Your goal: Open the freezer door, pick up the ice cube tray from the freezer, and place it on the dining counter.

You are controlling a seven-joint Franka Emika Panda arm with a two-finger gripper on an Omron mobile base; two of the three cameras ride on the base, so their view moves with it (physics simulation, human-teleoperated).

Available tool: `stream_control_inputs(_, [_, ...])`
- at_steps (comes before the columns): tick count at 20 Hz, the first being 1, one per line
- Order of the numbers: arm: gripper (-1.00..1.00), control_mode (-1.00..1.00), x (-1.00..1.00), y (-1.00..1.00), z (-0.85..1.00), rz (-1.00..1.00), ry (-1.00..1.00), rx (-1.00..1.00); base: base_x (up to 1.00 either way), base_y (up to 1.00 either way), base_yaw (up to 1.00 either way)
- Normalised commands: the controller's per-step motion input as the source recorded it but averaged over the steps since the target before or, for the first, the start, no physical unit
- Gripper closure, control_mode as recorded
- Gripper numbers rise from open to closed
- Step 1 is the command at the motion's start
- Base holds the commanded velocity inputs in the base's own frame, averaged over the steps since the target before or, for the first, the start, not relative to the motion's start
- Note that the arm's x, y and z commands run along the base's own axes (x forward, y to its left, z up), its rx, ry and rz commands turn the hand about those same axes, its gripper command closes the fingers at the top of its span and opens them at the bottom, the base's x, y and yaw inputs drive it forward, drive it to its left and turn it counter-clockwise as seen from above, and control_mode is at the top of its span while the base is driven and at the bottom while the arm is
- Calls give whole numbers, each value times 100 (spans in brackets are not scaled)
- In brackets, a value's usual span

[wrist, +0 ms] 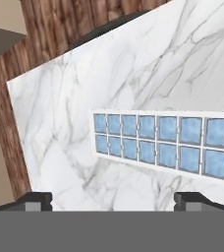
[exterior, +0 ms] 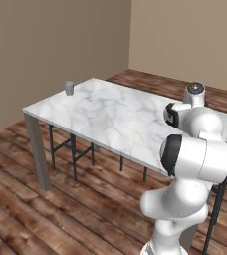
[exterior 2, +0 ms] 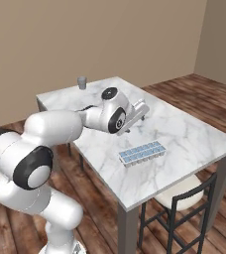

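The ice cube tray [exterior 2: 142, 153] [wrist: 165, 142], pale with blue square cells, lies flat on the white marbled dining counter [exterior 2: 184, 129] [exterior: 100, 114] [wrist: 60, 128], near its front edge. My gripper [exterior 2: 136, 117] [wrist: 113, 199] hovers just above the counter, behind and to the left of the tray, apart from it. In the hand view its dark fingertips [wrist: 36, 200] stand wide apart with bare marble between them, so it is open and holds nothing. The freezer and the freezer door are out of view.
A small grey cup [exterior: 69, 88] [exterior 2: 82, 83] stands near the middle of the counter's far edge. A chair with a pale seat [exterior 2: 182, 193] is tucked under the near right side. Black-legged stools [exterior: 73, 147] stand under the counter. Wooden floor and beige walls surround it.
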Motion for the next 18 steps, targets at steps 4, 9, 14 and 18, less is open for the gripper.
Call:
stream_control_inputs(4, [-100,-100,-27,-1,59,-3,7,3,0,0,0])
stream_control_inputs(9, [-100,-100,-83,-11,63,-5,6,3,0,0,0])
stream_control_inputs(14, [-100,-100,-100,-3,42,-4,5,5,0,0,0])
stream_control_inputs(18, [-100,-100,-100,7,14,-3,2,3,0,0,0])
